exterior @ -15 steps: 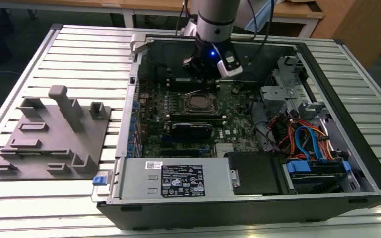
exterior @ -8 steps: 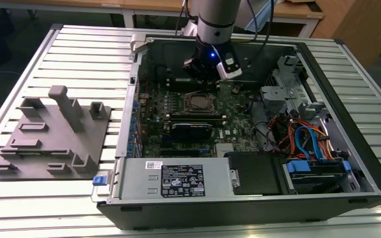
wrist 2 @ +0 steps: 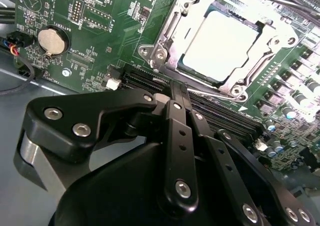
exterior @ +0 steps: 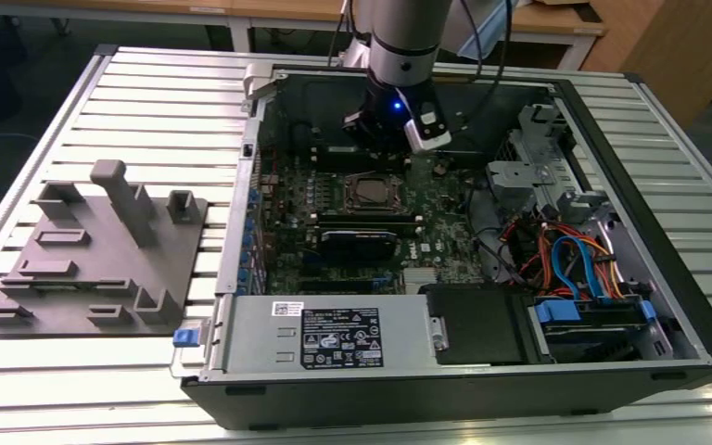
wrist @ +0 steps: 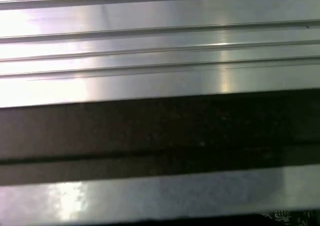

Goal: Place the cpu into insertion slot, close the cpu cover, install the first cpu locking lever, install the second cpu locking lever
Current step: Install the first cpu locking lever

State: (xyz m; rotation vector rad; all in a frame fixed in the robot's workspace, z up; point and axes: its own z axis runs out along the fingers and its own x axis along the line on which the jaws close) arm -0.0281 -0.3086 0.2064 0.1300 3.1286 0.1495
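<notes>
Cpu (wrist 2: 218, 46) sits in the insertion slot (wrist 2: 167, 34), just beyond the gripper (wrist 2: 178, 94).

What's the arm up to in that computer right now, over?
Gripper shut, empty, beside the socket. Cpu seated in insertion slot, cpu cover down over it. Nothing in the way.
</notes>
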